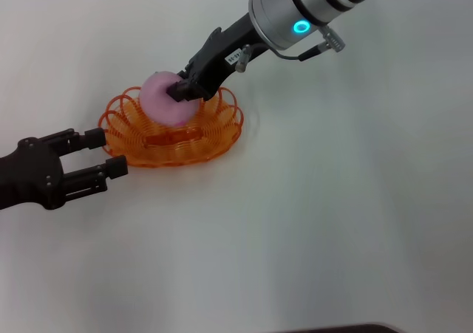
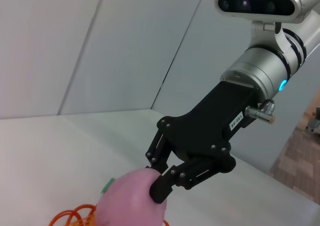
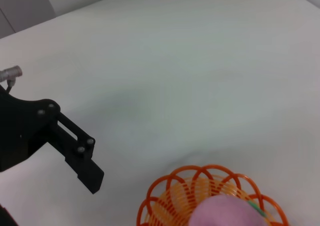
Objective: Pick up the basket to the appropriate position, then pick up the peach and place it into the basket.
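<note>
One peach [image 1: 164, 97], gripped by the right pincer [image 1: 185, 91], sits low over the basket [image 1: 214, 137] on the surface [image 1: 332, 222]. Best play: lower it gently, open once it rests, lift straight out. Left pincer [image 1: 102, 154] waits spread wide beside the rim.

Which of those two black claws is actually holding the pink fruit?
The right gripper, reaching in from above, is clamped on the peach over the basket. The left gripper sits open beside the basket, holding nothing.
</note>
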Controlling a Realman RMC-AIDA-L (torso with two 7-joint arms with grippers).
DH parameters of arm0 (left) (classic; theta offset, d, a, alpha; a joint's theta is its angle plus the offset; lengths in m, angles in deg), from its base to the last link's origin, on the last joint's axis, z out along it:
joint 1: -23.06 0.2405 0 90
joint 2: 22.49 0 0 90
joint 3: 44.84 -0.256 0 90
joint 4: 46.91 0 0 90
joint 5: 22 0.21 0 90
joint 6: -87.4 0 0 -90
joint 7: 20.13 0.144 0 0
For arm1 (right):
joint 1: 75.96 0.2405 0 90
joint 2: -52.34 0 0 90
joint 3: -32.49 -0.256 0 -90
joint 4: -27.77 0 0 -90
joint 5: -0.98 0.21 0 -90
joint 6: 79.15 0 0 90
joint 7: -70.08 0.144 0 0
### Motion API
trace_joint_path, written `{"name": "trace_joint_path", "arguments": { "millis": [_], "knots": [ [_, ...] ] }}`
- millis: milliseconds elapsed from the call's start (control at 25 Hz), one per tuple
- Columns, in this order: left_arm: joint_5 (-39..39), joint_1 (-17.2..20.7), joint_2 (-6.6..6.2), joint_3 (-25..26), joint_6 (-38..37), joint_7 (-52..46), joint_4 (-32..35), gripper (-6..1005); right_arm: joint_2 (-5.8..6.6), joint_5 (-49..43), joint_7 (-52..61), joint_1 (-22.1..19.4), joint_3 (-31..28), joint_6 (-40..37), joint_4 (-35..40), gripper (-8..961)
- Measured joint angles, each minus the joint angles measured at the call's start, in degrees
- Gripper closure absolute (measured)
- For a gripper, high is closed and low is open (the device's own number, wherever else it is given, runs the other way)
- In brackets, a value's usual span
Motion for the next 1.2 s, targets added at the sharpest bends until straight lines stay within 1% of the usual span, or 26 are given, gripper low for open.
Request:
{"name": "trace_joint_path", "arguments": {
  "millis": [400,600,720,800,880,920,1000,1080,1200],
  "knots": [
    [0.0,-0.05,0.15,-0.19,0.06,-0.12,0.02,265,0.0,0.91,0.15,-0.02,0.45,-0.53,-0.23,759],
    [0.0,-0.09,0.15,-0.2,0.06,-0.14,-0.23,264,0.01,0.94,0.25,-0.05,0.75,-0.53,-0.26,569],
    [0.0,-0.15,0.15,-0.2,0.05,-0.13,-0.38,264,0.02,1.41,0.31,-0.38,0.67,-0.64,0.05,326],
    [-0.13,-0.15,0.15,0.0,0.04,-0.11,-0.4,264,0.32,2.93,-0.02,-1.17,0.12,-0.76,0.62,243],
    [-0.4,-0.15,0.14,0.39,0.05,-0.03,-0.51,264,0.68,5.04,-1.17,-2.78,-1.51,-1.51,2.07,160],
    [-0.52,-0.16,0.15,0.53,0.1,0.01,-0.54,264,0.73,6.35,-2.35,-4.14,-3.56,-2.48,3.44,119],
    [-0.63,-0.23,0.16,0.78,0.2,0.05,-0.57,264,0.66,9.99,-5.81,-7.28,-8.45,-4.43,5.94,98],
    [-0.64,-0.28,0.2,0.92,0.39,0.06,-0.59,264,0.63,16.67,-11.03,-11.07,-13.48,-6.75,6.87,78],
    [-0.65,-0.3,0.22,1.08,0.57,0.07,-0.6,264,0.78,28.73,-21.68,-16.99,-20.48,-10.05,4.6,46]
  ]
}}
